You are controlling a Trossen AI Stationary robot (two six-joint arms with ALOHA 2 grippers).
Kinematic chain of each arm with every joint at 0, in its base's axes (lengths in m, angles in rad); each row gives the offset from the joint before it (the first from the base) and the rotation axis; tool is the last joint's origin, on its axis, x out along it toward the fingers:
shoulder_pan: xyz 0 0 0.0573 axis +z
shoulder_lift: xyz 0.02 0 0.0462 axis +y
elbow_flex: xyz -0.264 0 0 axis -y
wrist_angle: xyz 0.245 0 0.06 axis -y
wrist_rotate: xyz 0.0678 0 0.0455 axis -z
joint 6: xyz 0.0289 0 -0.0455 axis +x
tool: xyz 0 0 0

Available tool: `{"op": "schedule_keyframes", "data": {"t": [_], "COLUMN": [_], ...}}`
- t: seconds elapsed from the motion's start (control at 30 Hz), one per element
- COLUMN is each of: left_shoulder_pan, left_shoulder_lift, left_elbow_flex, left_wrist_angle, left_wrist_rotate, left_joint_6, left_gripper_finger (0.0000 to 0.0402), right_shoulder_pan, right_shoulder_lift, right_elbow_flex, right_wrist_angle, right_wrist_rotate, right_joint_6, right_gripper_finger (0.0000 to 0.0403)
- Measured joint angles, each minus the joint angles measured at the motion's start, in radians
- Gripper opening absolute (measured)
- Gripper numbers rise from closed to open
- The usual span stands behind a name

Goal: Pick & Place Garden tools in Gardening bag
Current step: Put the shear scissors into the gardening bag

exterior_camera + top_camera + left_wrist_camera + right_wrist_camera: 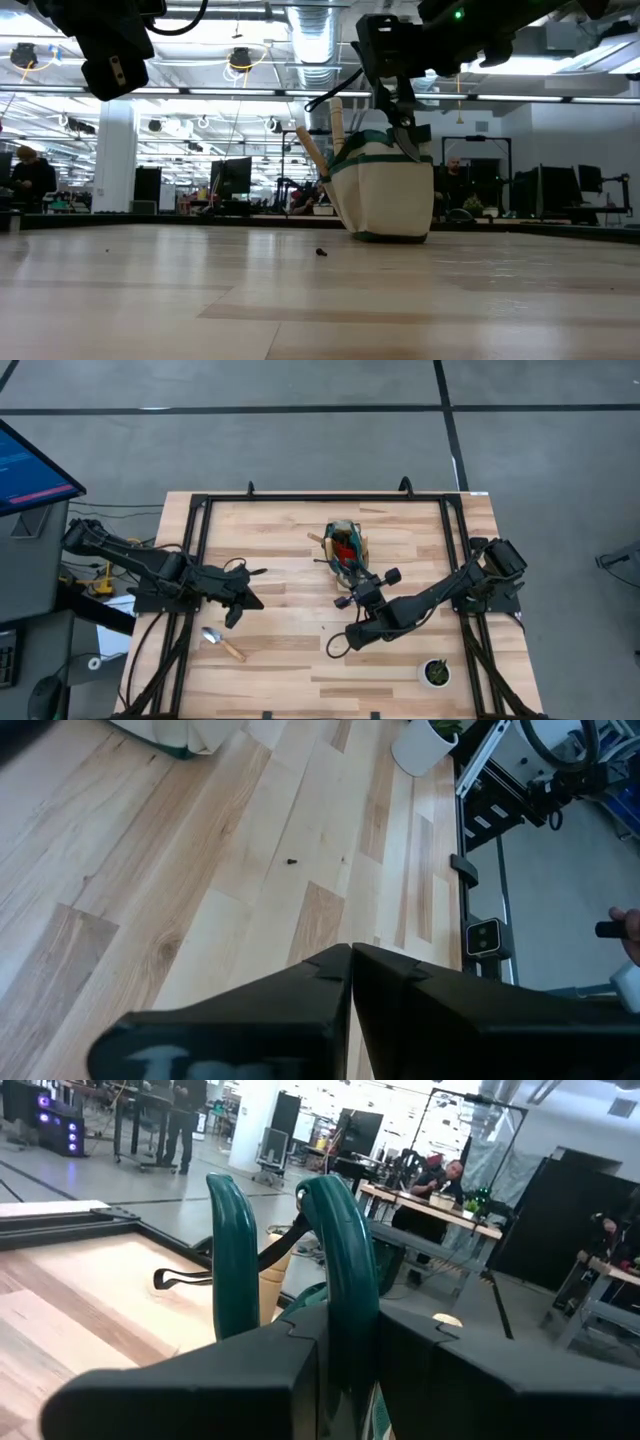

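Observation:
The beige gardening bag (346, 546) with dark green trim stands on the table's far middle, also in the low view (385, 190). Wooden tool handles (334, 122) stick up out of it, and a red item (345, 544) shows inside. One wooden-handled trowel (222, 643) lies flat on the table at the near left. My right gripper (362, 584) is at the bag's near end, shut on one green bag handle. My left gripper (243, 596) is shut and empty, above the table left of the bag, beyond the trowel. My right gripper pinches one of the bag's two dark green handle loops (338, 1295) between its two fingers; the other loop (232, 1260) stands free beside it. The fingers come from the table's near side, held level (398, 105). The bag's bottom (390, 236) rests on the table.
A small round pot with a green plant (436, 673) stands near the table's near right corner, also in the left wrist view (425, 742). A black frame rail (455, 550) runs along the table's sides and far edge. A small dark speck (321, 252) lies on the wood.

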Motion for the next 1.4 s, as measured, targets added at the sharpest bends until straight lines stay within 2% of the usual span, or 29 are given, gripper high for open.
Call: {"op": "schedule_keyframes", "data": {"t": [0.37, 0.57, 0.83, 1.17, 1.4], "left_shoulder_pan": [0.000, 0.000, 0.000, 0.000, 0.000], "left_shoulder_lift": [0.000, 0.000, 0.000, 0.000, 0.000], "left_elbow_flex": [0.000, 0.000, 0.000, 0.000, 0.000], "left_wrist_angle": [0.003, 0.008, 0.008, 0.007, 0.007], "left_wrist_rotate": [0.000, 0.001, 0.001, 0.001, 0.001], "left_joint_6": [0.000, 0.000, 0.000, 0.006, 0.008], "left_gripper_finger": [0.0001, 0.0001, 0.0001, 0.0001, 0.0001], "right_shoulder_pan": [0.006, -0.016, -0.038, -0.042, -0.025], "right_shoulder_lift": [-0.014, -0.011, -0.011, -0.010, -0.010], "right_elbow_flex": [0.059, 0.025, 0.025, 0.025, -0.051], "right_wrist_angle": [-0.001, -0.025, -0.059, -0.222, -0.116], "right_wrist_rotate": [-0.002, -0.003, -0.002, 0.001, 0.004], "right_joint_6": [-0.163, -0.035, 0.000, 0.259, 0.281], "right_gripper_finger": [0.0050, 0.0050, 0.0050, 0.0050, 0.0050]}}
